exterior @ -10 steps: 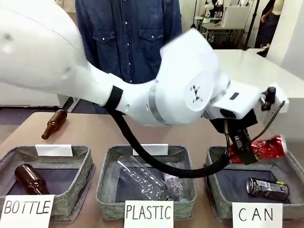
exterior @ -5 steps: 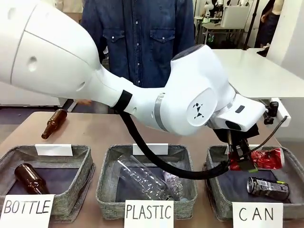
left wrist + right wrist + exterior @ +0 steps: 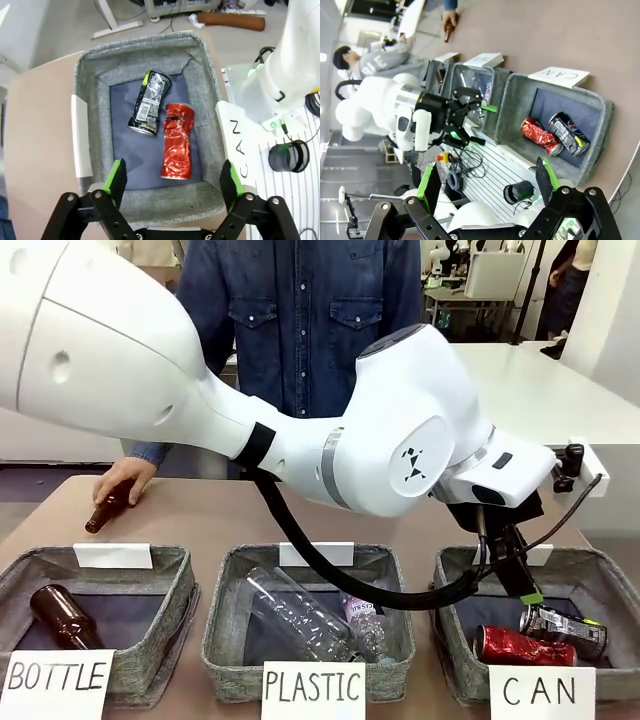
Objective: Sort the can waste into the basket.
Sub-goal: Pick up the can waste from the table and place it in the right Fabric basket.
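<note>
Red and crumpled, one can [image 3: 522,646] lies in the basket [image 3: 457,665] touching the black can [image 3: 562,628], left fingers [image 3: 528,592] above. Left wrist: fingers [image 3: 118,176] wide, empty. Right wrist: fingers [image 3: 430,183] wide, empty, cans [image 3: 540,135] in basket.

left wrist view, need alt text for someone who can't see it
Looking down into the grey CAN basket, a crushed red can and a black can lie side by side on its dark floor. The left gripper hangs open above the near rim, holding nothing.
</note>
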Controlling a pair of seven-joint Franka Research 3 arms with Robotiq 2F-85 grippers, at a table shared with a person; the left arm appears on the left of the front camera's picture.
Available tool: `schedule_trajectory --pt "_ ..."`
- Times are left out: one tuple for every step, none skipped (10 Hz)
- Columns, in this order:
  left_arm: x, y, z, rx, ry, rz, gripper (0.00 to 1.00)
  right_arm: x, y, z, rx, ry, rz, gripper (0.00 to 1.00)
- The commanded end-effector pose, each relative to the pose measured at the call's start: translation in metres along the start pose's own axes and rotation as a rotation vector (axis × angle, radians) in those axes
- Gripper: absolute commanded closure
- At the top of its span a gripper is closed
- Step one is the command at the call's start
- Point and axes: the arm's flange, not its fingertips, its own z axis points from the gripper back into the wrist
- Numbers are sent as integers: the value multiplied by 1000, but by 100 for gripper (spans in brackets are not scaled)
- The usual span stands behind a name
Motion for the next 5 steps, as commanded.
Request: schedule_trajectory --pt "3 -1 4 2 -7 4 0 2 3 1 5 -19 -15 0" --pt "3 0 6 -22 -2 31 0 2 3 1 5 -19 -15 0" --pt "0 0 0 0 -1 0 0 2 3 1 5 -19 -15 0" --pt "0 0 0 0 -1 0 0 2 3 1 5 -19 -15 0" --pt "0 0 0 0 -1 0 0 2 3 1 5 -19 -15 0"
